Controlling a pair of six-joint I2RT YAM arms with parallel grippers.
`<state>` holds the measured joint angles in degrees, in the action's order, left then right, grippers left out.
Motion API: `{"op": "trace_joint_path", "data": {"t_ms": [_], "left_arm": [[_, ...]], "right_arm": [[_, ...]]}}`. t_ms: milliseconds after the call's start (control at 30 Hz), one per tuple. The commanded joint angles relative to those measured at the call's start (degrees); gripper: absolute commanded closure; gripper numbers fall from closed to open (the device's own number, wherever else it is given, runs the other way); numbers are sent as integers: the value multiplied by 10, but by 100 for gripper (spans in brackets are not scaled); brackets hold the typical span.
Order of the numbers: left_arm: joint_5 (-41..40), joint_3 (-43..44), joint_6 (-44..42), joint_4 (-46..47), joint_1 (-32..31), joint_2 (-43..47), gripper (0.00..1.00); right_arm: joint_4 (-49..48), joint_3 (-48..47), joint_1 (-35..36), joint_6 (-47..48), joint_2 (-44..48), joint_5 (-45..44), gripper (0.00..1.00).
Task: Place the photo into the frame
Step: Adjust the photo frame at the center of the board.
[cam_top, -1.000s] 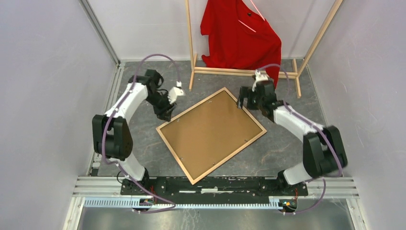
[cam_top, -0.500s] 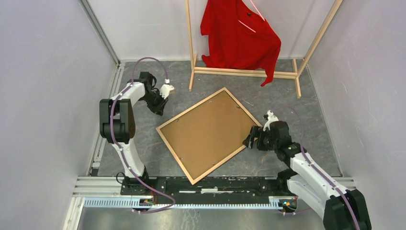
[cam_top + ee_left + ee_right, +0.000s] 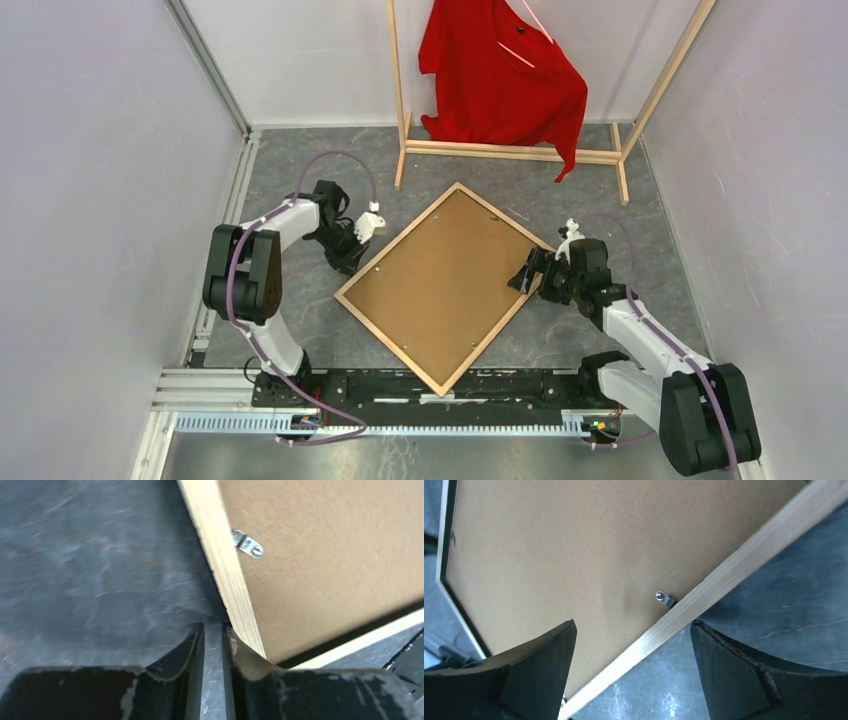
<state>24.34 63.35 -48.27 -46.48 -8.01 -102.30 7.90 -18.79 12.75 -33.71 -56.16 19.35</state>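
The left gripper is keeping its jaws drawn almost together, with only a thin slit of grey bench showing between them and nothing held; the inner jaw is sitting right against the outer edge of the frame, close to its left corner. The right gripper is holding its jaws spread wide and is hovering over the frame's lower-right rail near the right corner, one jaw hanging above the brown backing board and the other above bare bench, gripping nothing. A small metal tab is lying on the board just inside that rail, and a similar tab is showing in the left wrist view beside the pale wood. Farther out, the frame is lying flat, back side up, in the middle of the bench, turned like a diamond with one corner pointing toward the arm bases, and the backing board is filling it from rail to rail. The two arms are reaching in from opposite sides of it. At the far edge, well apart from the frame, a wooden clothes rack is standing with a red shirt hanging on it.
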Motion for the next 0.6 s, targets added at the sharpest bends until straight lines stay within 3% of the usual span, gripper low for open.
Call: {"op": "trace_joint_path", "data": {"t_ms": [0,200,333,467,567], "left_arm": [[38,-48,-54,-54,-43,45,73],[53,-71,-97,-102,-74,91,68],[63,-45,-114,-130,-53,95,65],[113,16,-108,-147,-6,62,62],[175,56,-55,-148,-2,12,62]], "right_arm": [[13,-65,-9,40,-18,-51,8],[34,-96,-18,67,-57,-100,8],[66,-135,-18,92,-14,-149,13],[41,-152,-11,84,20,-92,21],[-44,-126,33,44,15,-29,24]]}}
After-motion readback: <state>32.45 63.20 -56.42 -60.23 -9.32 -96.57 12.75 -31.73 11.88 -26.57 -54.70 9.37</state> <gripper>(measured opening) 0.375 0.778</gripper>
